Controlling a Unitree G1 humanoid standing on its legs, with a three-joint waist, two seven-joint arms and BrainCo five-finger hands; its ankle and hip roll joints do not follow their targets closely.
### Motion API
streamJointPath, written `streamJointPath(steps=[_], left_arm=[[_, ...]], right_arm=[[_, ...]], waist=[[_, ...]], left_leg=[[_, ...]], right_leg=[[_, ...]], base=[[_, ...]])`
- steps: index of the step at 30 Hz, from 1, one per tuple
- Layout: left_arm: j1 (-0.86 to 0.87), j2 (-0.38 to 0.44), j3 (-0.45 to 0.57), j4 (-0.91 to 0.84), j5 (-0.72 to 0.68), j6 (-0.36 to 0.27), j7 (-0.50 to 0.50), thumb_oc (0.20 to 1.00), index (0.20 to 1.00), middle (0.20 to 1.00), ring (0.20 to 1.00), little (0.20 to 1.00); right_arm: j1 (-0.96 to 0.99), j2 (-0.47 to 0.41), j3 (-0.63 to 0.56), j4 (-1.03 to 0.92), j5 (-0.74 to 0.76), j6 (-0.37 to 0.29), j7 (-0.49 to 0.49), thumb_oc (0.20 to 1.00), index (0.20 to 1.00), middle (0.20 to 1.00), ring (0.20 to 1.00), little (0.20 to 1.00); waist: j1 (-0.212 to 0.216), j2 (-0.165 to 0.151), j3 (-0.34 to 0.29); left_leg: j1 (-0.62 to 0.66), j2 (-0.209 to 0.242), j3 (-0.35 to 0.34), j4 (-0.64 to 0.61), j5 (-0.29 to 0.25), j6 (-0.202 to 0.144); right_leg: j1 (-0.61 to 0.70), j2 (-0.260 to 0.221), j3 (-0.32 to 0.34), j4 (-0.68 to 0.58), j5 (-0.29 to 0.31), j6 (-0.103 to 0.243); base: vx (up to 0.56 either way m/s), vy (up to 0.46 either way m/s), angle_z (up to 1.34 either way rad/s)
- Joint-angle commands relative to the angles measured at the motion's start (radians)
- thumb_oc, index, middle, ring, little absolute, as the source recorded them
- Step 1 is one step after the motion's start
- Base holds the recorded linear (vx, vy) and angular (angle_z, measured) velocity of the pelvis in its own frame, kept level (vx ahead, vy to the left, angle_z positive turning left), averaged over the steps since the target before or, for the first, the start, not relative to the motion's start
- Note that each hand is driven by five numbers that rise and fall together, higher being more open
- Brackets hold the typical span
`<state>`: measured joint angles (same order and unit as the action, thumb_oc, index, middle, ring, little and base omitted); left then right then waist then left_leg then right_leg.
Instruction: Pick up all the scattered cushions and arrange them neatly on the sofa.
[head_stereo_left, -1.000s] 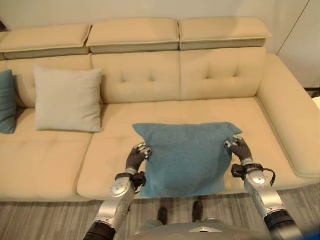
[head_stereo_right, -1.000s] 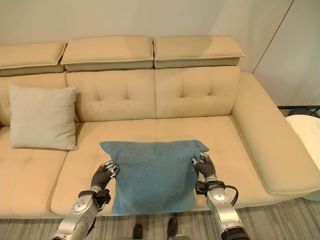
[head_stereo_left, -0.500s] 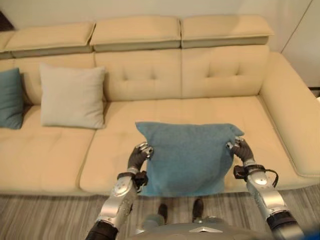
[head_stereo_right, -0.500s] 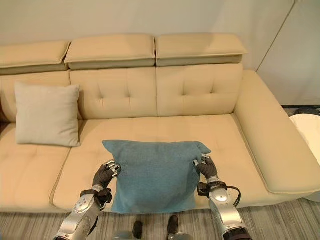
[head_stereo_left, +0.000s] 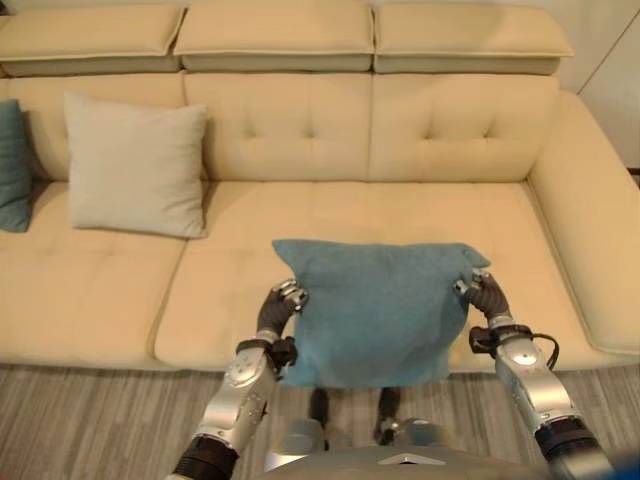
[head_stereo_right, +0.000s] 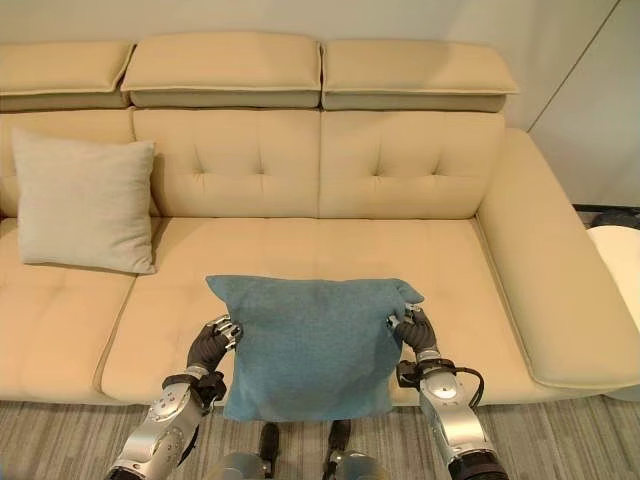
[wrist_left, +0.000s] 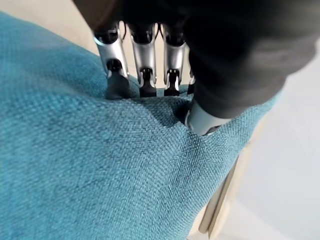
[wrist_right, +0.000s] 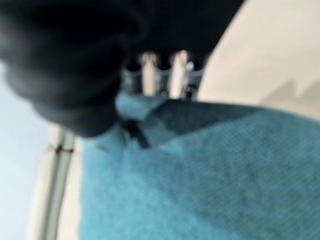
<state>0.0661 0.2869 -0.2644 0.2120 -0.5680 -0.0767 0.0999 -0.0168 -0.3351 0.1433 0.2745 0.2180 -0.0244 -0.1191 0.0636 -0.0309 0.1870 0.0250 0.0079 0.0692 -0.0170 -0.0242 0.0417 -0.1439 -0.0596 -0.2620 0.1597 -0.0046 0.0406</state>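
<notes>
I have the teal cushion (head_stereo_left: 375, 310) held up between both hands, hanging over the front edge of the sofa (head_stereo_left: 330, 215), in front of its middle and right seats, broad face toward me and top edge about level. What matters for placing it is that the free backrest lies straight ahead and above the cushion, so both arms have to reach forward together; neither is nearer. My left hand (head_stereo_left: 275, 310) pinches the cushion's left edge just below the upper corner, fingers (wrist_left: 142, 70) curled behind the fabric and thumb pressed into the front. My right hand (head_stereo_left: 484, 294) grips the upper right corner the same way, the cloth bunched at the fingers. Both forearms angle up and inward from below. A beige cushion (head_stereo_left: 135, 165) already leans against the backrest on the left, and another teal one (head_stereo_left: 12, 165) at the far left.
</notes>
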Motion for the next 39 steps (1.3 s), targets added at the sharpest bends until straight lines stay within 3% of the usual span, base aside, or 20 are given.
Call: streamJointPath(steps=[1,2,3,4,10,15,30,39], left_arm=[[-0.046,0.048,0.059,-0.1,-0.008,-0.071,-0.005,0.2,0.2,0.2,0.2,0.2],[-0.044,0.044,0.063,-0.097,-0.006,-0.075,-0.012,0.2,0.2,0.2,0.2,0.2],[-0.045,0.042,0.065,-0.095,-0.004,-0.079,-0.019,0.2,0.2,0.2,0.2,0.2],[-0.046,0.027,0.062,-0.083,0.006,-0.088,-0.02,0.2,0.2,0.2,0.2,0.2],[-0.049,0.014,0.054,-0.102,0.016,-0.081,-0.016,0.2,0.2,0.2,0.2,0.2],[-0.067,0.012,0.065,-0.147,0.022,-0.087,-0.004,0.2,0.2,0.2,0.2,0.2],[-0.065,0.012,0.076,-0.191,0.043,-0.099,0.001,0.2,0.2,0.2,0.2,0.2],[-0.223,0.052,0.086,-0.209,0.09,-0.134,0.072,0.2,0.2,0.2,0.2,0.2]], right_arm=[[-0.056,0.032,0.001,-0.076,-0.014,-0.062,0.02,0.2,0.2,0.2,0.2,0.2],[-0.047,0.035,-0.005,-0.08,-0.013,-0.064,0.026,0.2,0.2,0.2,0.2,0.2],[-0.065,0.028,-0.006,-0.081,-0.006,-0.069,0.022,0.2,0.2,0.2,0.2,0.2],[-0.063,0.023,0.002,-0.079,-0.02,-0.069,0.024,0.2,0.2,0.2,0.2,0.2],[-0.04,0.006,0.007,-0.107,-0.013,-0.07,0.035,0.2,0.2,0.2,0.2,0.2],[-0.047,0.004,0.012,-0.131,-0.005,-0.072,0.036,0.2,0.2,0.2,0.2,0.2],[-0.053,0.017,-0.004,-0.185,-0.023,-0.078,0.019,0.2,0.2,0.2,0.2,0.2],[-0.26,-0.026,0.022,-0.209,-0.021,-0.088,-0.035,0.2,0.2,0.2,0.2,0.2]], waist=[[-0.002,-0.028,-0.034],[0.0,-0.017,-0.035],[0.021,0.003,-0.038],[0.018,-0.008,-0.046],[0.004,-0.022,-0.09],[0.005,-0.014,-0.108],[-0.006,0.016,-0.117],[0.001,0.024,-0.114]], left_leg=[[-0.084,-0.059,0.005,0.108,-0.143,0.068],[-0.072,-0.057,-0.008,0.085,-0.133,0.069],[-0.062,-0.04,-0.003,0.056,-0.122,0.056],[-0.028,-0.041,-0.017,0.069,-0.14,0.039],[0.035,-0.016,-0.043,0.007,-0.128,0.001],[0.08,-0.009,-0.037,-0.052,-0.107,-0.008],[0.088,-0.018,-0.04,-0.07,-0.108,-0.011],[0.089,-0.02,-0.036,-0.07,-0.113,-0.014]], right_leg=[[0.088,-0.078,-0.043,0.281,-0.169,0.052],[0.056,-0.047,0.004,0.195,-0.181,0.036],[0.066,-0.03,0.012,-0.093,-0.116,0.043],[0.112,-0.03,0.015,-0.161,-0.061,0.056],[0.206,0.004,-0.03,-0.247,-0.069,0.036],[0.228,0.015,-0.027,-0.247,-0.102,0.031],[0.247,0.002,-0.039,-0.247,-0.109,0.033],[0.248,-0.004,-0.044,-0.247,-0.106,0.037]], base=[[0.13,0.184,-0.63],[0.19,0.064,-0.28],[0.42,-0.242,-0.11],[0.4,-0.381,0.17],[0.2,-0.207,0.4],[0.09,-0.051,0.12],[-0.01,0.017,0.0],[0.02,0.005,0.01]])
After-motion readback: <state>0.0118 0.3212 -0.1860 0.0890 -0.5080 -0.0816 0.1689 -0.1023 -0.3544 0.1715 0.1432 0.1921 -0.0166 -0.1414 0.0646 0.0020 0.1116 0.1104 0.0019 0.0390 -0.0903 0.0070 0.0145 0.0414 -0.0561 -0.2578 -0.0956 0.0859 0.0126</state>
